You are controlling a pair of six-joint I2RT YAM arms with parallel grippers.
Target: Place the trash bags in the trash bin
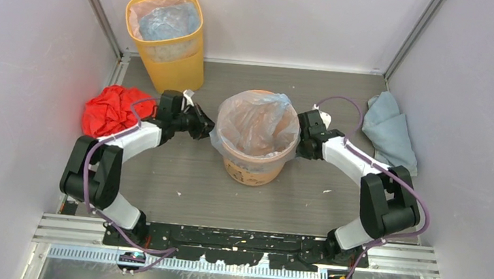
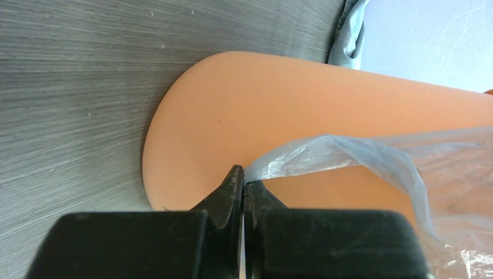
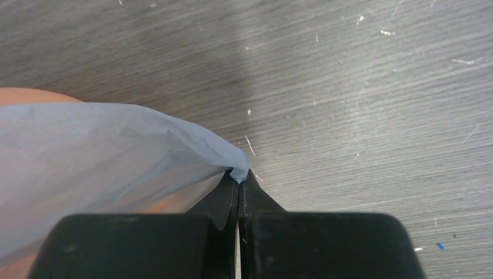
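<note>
The table (image 1: 179, 181) is a grey board with a fine wood grain running left to right, dusted with small pale flecks and scratches that show most clearly in the right wrist view. Plain white walls (image 1: 277, 12) close it in on three sides. Metal rails (image 1: 99, 9) run up the two back corners, and a ribbed metal strip (image 1: 241, 245) carrying both arm bases crosses the bottom of the top view.

The bin (image 1: 253, 171), orange and round, stands upright at the middle of the table. A clear bag (image 1: 259, 123) sits in its mouth, with the film folded out over the rim. The left gripper (image 1: 207, 129) is just left of the bin, its fingers pressed together on a corner of the clear bag; the left wrist view shows the film drawn taut from the tips across the bin's orange side. The right gripper (image 1: 301, 142) is just right of the bin, likewise pinching a corner of the same bag, which is pulled into a point at its closed tips over bare table.

A yellow bin (image 1: 169, 64), lined with pale film, stands in the upper left of the top view against the back wall. A crumpled red cloth (image 1: 112, 109) lies at the left edge, beside the left arm. A flattened blue cloth (image 1: 389, 129) lies at the right edge by the wall.
</note>
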